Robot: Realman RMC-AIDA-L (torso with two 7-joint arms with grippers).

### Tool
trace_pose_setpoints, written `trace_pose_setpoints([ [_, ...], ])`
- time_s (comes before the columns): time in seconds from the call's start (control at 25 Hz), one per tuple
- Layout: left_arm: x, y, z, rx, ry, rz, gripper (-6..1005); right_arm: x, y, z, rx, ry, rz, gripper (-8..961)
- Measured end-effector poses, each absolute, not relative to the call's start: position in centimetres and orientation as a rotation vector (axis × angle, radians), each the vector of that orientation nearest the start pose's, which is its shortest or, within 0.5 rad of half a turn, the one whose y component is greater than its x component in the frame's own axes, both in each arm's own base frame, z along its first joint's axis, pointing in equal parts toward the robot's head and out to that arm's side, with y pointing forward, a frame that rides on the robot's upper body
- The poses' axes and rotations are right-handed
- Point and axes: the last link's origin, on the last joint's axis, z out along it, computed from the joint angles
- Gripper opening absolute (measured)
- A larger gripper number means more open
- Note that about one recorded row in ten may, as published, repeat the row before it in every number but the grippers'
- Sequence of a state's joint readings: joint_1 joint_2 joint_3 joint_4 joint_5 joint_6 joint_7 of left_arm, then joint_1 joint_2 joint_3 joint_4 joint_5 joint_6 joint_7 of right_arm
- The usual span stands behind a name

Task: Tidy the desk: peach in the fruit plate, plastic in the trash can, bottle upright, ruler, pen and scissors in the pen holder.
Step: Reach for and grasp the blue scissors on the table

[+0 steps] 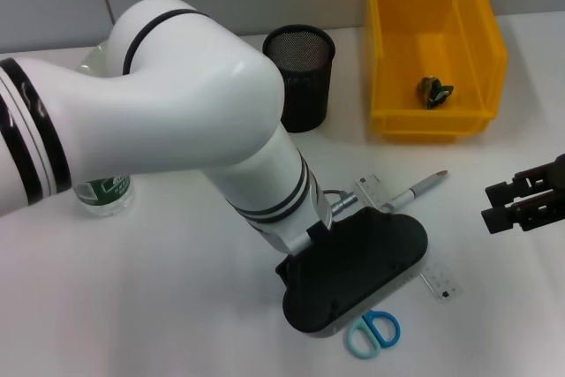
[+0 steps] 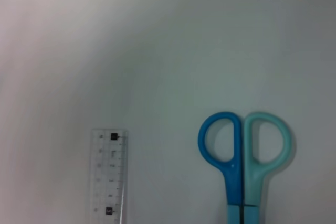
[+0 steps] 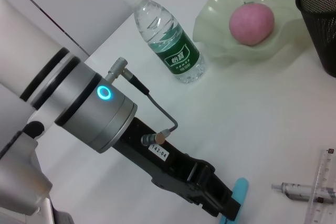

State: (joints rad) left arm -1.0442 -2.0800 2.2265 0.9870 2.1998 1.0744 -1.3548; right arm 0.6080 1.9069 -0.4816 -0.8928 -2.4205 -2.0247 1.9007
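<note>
scissors (image 1: 372, 334) flat on bench near centre, handles nearest, blades running far under left gripper (image 1: 353, 275), fingers: cannot tell | ruler (image 1: 439, 282) and pen (image 1: 422, 189) just beyond, not yet in pen holder (image 1: 302, 77) | right gripper (image 1: 521, 203) idle right, cannot tell | far: bottle (image 3: 167, 38) upright, peach (image 3: 251, 23) in plate (image 3: 220, 14), plastic (image 1: 433, 91) binned

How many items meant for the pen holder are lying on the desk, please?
3: scissors nearest the robot under the left gripper, ruler and pen just beyond it.
</note>
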Motion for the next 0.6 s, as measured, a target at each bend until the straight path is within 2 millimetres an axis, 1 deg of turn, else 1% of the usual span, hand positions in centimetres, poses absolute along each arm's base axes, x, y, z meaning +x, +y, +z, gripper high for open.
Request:
trace_pose_setpoints([
  [0.4,-8.52,31.54,-16.42,-2.688,1.849,0.71,325,27.1,31.43,10.8,-2.871,1.176,0.289,720],
  [0.6,-8.05,31.8,-16.24,-2.696,1.807,0.677,325,27.13,31.45,10.8,-2.869,1.17,0.289,720],
])
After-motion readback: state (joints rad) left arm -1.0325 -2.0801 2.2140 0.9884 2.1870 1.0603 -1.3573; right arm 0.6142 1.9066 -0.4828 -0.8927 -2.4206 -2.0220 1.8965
